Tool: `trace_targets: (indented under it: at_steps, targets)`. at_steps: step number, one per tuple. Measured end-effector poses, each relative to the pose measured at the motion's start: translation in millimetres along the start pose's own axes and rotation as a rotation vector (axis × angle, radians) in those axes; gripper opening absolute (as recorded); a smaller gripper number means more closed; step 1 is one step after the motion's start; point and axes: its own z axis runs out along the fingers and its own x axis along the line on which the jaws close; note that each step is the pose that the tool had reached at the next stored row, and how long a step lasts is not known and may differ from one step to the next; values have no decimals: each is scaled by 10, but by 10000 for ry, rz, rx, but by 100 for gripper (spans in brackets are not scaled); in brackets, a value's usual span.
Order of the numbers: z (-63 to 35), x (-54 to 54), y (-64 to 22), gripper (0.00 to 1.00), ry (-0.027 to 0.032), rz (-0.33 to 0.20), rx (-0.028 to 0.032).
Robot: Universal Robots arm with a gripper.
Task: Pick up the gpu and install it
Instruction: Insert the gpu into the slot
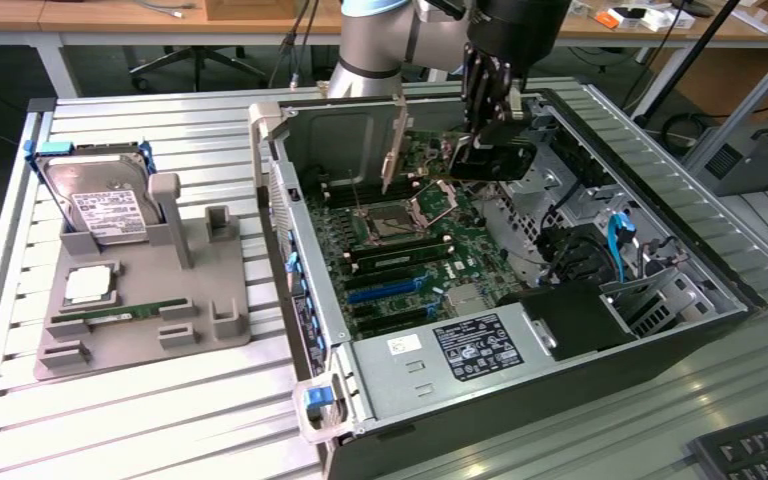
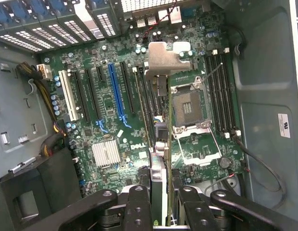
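The jaws are clamped on the gpu, holding it edge-on inside the open computer case, over the motherboard and just beside the CPU socket.

A: how are the cams placed?
B: exterior one is set high off a bench edge, tilted down, whole open case taken in. wrist one is mounted behind the gripper, close above the motherboard, which is seen by both.
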Motion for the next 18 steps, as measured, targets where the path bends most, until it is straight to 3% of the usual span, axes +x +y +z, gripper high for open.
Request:
trace_targets:
  at_steps: [18]
  targets:
    - [0, 14, -3, 27, -18, -339, -6]
